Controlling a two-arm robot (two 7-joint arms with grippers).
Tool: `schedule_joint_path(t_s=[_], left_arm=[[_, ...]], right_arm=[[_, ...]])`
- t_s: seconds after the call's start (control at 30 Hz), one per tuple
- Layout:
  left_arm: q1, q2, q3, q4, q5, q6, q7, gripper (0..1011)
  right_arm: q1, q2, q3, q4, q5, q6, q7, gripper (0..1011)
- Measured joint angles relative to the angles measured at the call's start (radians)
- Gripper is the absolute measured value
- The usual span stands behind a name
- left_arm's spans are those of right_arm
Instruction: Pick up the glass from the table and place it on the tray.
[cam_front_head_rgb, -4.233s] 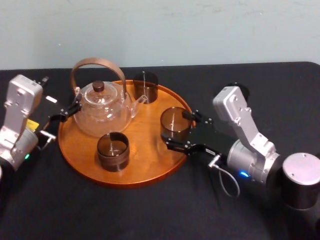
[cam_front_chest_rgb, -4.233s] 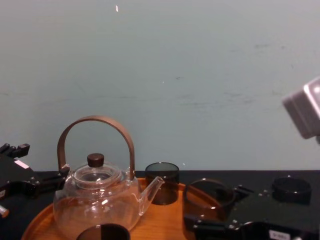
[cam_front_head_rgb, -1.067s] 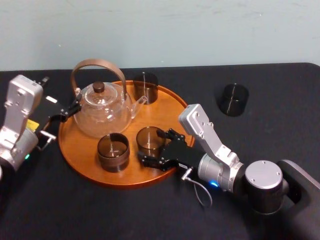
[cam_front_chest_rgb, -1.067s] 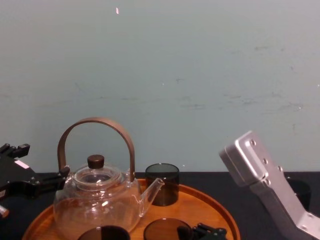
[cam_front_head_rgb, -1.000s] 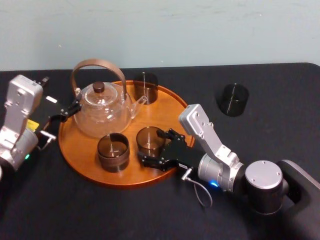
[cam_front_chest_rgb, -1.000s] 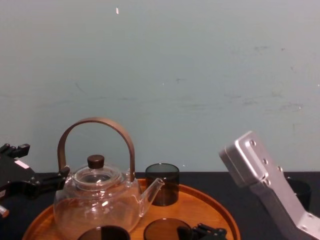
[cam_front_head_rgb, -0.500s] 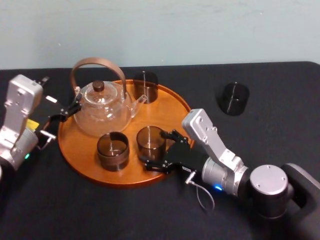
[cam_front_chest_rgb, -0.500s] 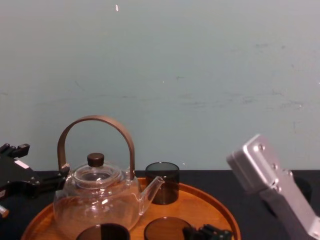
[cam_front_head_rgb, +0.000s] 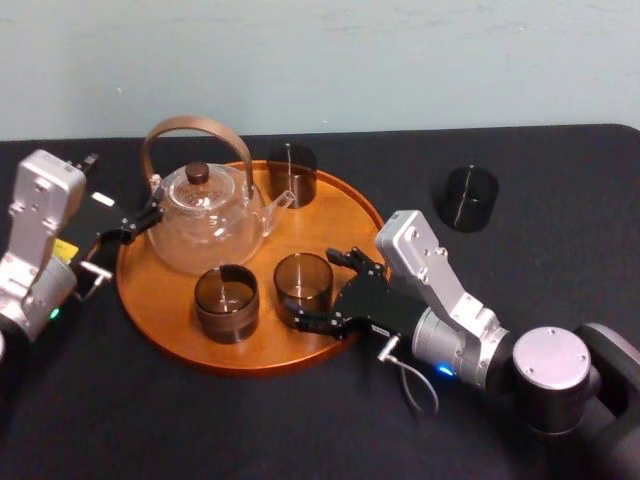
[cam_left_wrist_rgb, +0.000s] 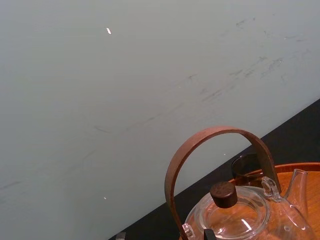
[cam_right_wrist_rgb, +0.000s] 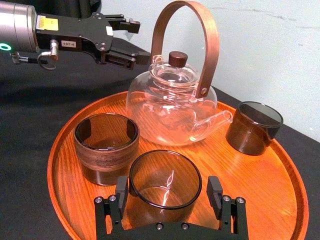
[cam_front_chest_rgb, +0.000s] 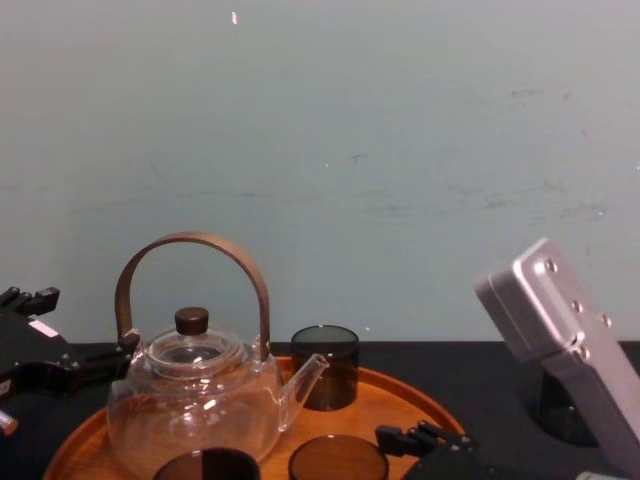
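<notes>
The glass (cam_front_head_rgb: 303, 285) stands on the tray (cam_front_head_rgb: 335, 208), so the placing looks done. The right tool (cam_right_wrist_rgb: 167, 185) brackets it, fingers spread and seemingly clear of its sides, gripping nothing; only backing away remains. The left tool (cam_front_head_rgb: 148, 220) sits parked, open, by the teapot (cam_front_head_rgb: 205, 215).

Faint grain across the round orange-brown wooden tray (cam_front_head_rgb: 330, 218), plain matte black cloth table (cam_front_head_rgb: 580, 170), clear glass teapot (cam_front_head_rgb: 210, 228) with brown wooden handle (cam_front_head_rgb: 190, 123) and dark knob (cam_front_head_rgb: 198, 172), smoky brown-tinted glass tumbler (cam_front_head_rgb: 303, 288), pale grey-green wall (cam_front_head_rgb: 400, 60)

Glossy wooden tray (cam_front_head_rgb: 335, 212), matt cloth table (cam_front_head_rgb: 300, 420)
</notes>
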Motion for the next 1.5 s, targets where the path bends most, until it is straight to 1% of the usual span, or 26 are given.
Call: schedule_joint_path(t_s=[0.3,0.33,0.47,0.9,1.17,1.27,1.33,1.5], left_arm=[[0.0,0.0,0.0,0.0,0.0,0.0,0.0,1010],[0.0,0.0,0.0,0.0,0.0,0.0,0.0,1009],[0.0,0.0,0.0,0.0,0.0,0.0,0.0,1010],[0.0,0.0,0.0,0.0,0.0,0.0,0.0,1009],[0.0,0.0,0.0,0.0,0.0,0.0,0.0,1010],[0.0,0.0,0.0,0.0,0.0,0.0,0.0,1009],[0.0,0.0,0.0,0.0,0.0,0.0,0.0,1010],[0.0,0.0,0.0,0.0,0.0,0.0,0.0,1010]], right_arm=[[-0.025,0.015,0.01,-0.041,0.005,0.006,0.0,1002],[-0.033,0.02,0.012,-0.055,0.008,0.008,0.0,1002],[-0.045,0.029,0.017,-0.075,0.013,0.009,0.0,1002],[-0.112,0.075,0.049,-0.16,0.048,-0.007,0.006,1002],[-0.159,0.113,0.096,-0.193,0.069,-0.012,-0.011,1002],[-0.176,0.127,0.118,-0.203,0.077,-0.012,-0.02,1002],[-0.192,0.139,0.14,-0.209,0.085,-0.013,-0.028,1002],[-0.208,0.149,0.17,-0.211,0.097,-0.018,-0.037,1002]])
